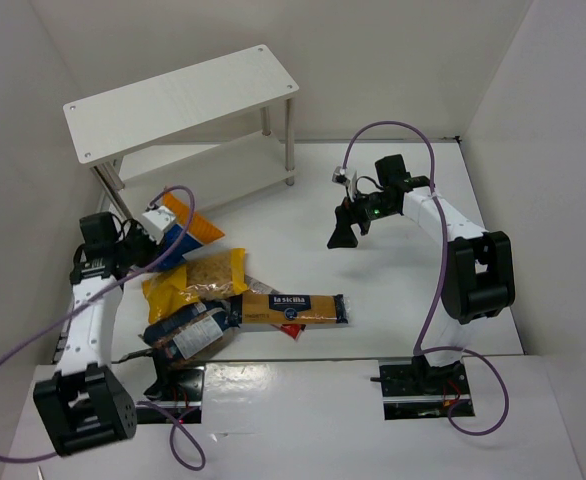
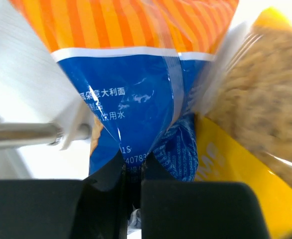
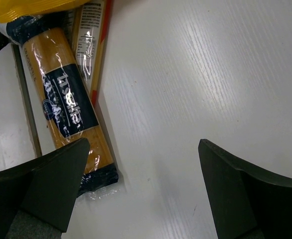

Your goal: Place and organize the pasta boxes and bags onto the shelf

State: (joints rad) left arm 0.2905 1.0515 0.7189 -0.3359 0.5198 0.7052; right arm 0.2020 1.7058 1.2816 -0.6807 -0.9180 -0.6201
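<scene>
At the left, the left gripper (image 2: 131, 185) has its jaws closed to a narrow slit on a fold of film at the blue end of the blue bag with an orange end (image 2: 131, 94), which is being lifted off the table (image 1: 403, 300) in front of the shelf (image 1: 183, 100), just beside its near-left leg (image 2: 21, 133). The pinch seems to take only a thin pleat of plastic, though the wrist view is too close to say how deep it goes. If so, the weight of the pasta could pull the film out as the bag rises. That leg is close enough that a swing toward the shelf might catch the bag on it. The yellow bag (image 1: 208, 272) leans against the blue one and could be dragged or tipped onto the dark blue-black bag (image 1: 188, 332) below it as the lift goes on. Further right, the long carton (image 1: 295, 308) lies flat on the table, one end against the pile, so a shove there might skew it. The right gripper (image 3: 141, 186) hangs wide and holding nothing above bare table near the carton's far end, well apart from the left arm's likely path.
</scene>
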